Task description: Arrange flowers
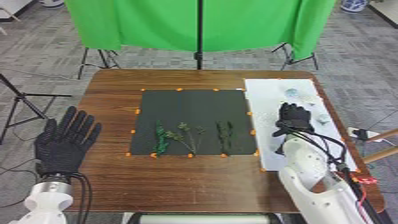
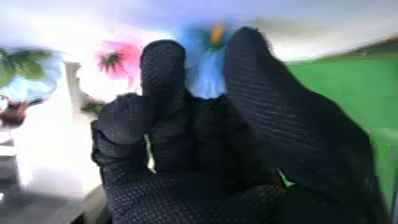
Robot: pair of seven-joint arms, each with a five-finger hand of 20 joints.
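My right hand [image 1: 295, 120] is over the white sheet in the head view, just short of a pale blue flower [image 1: 291, 92]. In the right wrist view, the right hand [image 2: 209, 145] has its fingers loosely bent and the thumb apart; a blue flower [image 2: 210, 60] and a pink one [image 2: 118, 62] appear beyond the fingertips. Another bluish flower [image 1: 323, 118] lies beside this hand. Green sprigs [image 1: 161, 139], [image 1: 188, 136] and darker leaves [image 1: 225, 137] lie on the black mat [image 1: 182, 107]. My left hand [image 1: 64, 145] is held up with straight, spread fingers left of the mat.
Orange tape pieces mark the edges of the black mat and the white sheet [image 1: 266, 90] on the brown table [image 1: 178, 185]. A green cloth [image 1: 151, 25] hangs from a stand behind the table. Something red [image 1: 365, 180] is attached to the cables of my right forearm.
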